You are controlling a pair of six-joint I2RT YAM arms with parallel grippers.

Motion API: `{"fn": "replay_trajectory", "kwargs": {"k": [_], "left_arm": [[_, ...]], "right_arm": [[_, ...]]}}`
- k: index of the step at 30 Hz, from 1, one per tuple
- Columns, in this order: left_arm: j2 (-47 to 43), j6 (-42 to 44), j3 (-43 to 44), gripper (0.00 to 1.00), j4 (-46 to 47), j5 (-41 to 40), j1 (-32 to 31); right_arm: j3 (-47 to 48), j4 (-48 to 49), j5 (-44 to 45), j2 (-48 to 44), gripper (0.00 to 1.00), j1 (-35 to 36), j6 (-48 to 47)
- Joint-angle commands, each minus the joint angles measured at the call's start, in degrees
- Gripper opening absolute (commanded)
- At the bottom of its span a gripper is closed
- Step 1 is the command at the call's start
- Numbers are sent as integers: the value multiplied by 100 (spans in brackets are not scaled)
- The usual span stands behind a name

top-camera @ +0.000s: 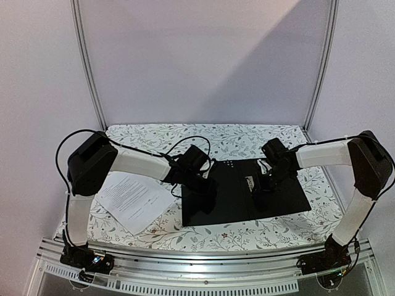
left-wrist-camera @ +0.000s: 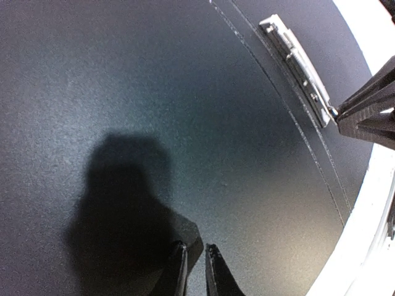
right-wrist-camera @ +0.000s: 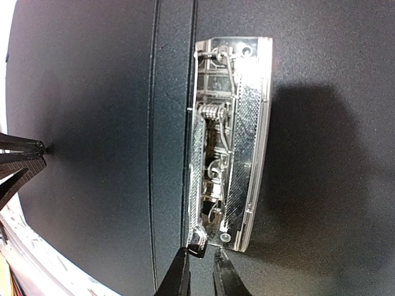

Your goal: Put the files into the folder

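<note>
My left tool (left-wrist-camera: pixel 196 248) nearly together, empty, over the open black folder (top-camera: pixel 281 203), my right tool (right-wrist-camera: pixel 202 258) nearly together at the clip (right-wrist-camera: pixel 231 135) end, grip unclear, files (top-camera: pixel 133 200) beside on worktop (top-camera: pixel 247 137).

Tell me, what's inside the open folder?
The folder shows just a silver clip on bare black. The sheets lie outside it. What's under the folder is covered.

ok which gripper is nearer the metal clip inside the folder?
Right. The right gripper has its fingertips at one end of the metal clip. The left gripper is over a bare black panel of the folder, off to the clip's side.
</note>
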Motion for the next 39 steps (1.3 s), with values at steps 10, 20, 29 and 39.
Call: {"fn": "replay_trajectory", "kwargs": {"k": [10, 20, 29, 39], "left_arm": [[316, 75, 16, 12, -430, 1, -36], [334, 82, 25, 12, -438, 4, -34], [350, 108, 25, 10, -429, 61, -41], [376, 133, 47, 10, -449, 71, -41]], "right_arm": [[-145, 41, -24, 148, 0, -58, 80], [-211, 159, -163, 369, 5, -61, 108], [-224, 330, -202, 281, 5, -125, 186], [-275, 476, -438, 537, 3, -205, 209]]}}
